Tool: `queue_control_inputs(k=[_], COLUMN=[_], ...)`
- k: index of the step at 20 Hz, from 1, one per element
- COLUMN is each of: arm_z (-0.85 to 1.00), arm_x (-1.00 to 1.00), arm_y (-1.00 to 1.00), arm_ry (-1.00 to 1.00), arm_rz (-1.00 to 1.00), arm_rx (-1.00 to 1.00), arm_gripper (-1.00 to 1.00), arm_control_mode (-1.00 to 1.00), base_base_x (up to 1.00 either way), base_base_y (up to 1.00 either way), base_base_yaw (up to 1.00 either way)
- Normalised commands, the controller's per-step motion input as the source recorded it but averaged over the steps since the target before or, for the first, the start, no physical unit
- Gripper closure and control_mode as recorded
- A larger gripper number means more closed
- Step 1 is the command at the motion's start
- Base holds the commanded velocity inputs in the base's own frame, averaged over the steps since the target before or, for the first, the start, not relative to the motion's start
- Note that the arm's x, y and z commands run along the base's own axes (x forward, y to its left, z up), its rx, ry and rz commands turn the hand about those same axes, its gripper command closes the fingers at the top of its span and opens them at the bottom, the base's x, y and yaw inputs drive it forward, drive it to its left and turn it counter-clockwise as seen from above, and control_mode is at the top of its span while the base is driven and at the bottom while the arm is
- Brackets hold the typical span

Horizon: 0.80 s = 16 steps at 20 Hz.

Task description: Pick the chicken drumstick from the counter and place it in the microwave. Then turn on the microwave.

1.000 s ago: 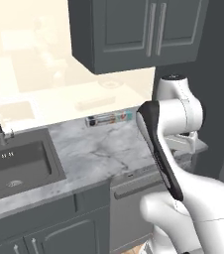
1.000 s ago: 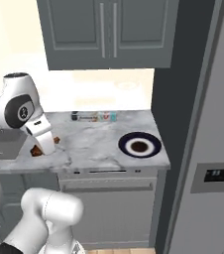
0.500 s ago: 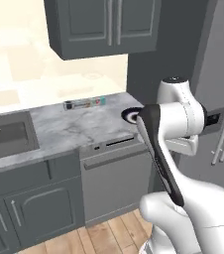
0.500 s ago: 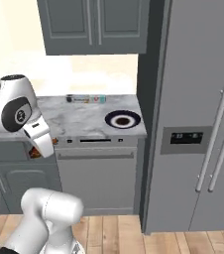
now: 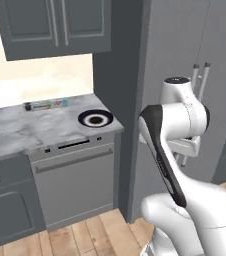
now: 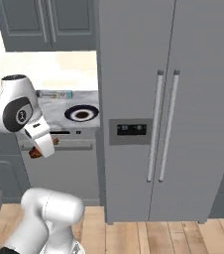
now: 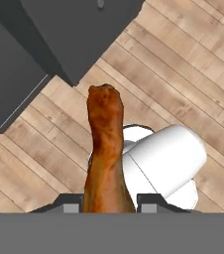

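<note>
The gripper [image 7: 108,206] is clamped on the chicken drumstick [image 7: 105,149], held over the wooden floor [image 7: 183,64], away from the counter [image 5: 20,131] at left. The meat juts far beyond the fingers, so a sharp swing might shake it loose.

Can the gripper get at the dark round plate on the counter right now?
Probably not. The gripper is shut on the chicken drumstick out over the wood floor, away from the counter where the dark round plate sits.
</note>
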Motion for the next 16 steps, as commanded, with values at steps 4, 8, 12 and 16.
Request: queue_control_inputs(k=[4, 8, 12, 16], arm_z=[0.0, 0.0, 0.0, 0.0], arm_x=[0.0, 0.0, 0.0, 0.0], arm_y=[0.0, 0.0, 0.0, 0.0], arm_ry=[0.0, 0.0, 0.0, 0.0], arm_rz=[0.0, 0.0, 0.0, 0.0], arm_rx=[0.0, 0.0, 0.0, 0.0], arm_gripper=[1.0, 1.0, 1.0, 1.0], arm_control_mode=[1.0, 1.0, 1.0, 1.0], base_base_x=[-0.07, -0.07, -0.24, -0.51], base_base_y=[-1.0, -1.0, -1.0, -0.82], base_base_yaw=[0.06, 0.07, 0.07, 0.08])
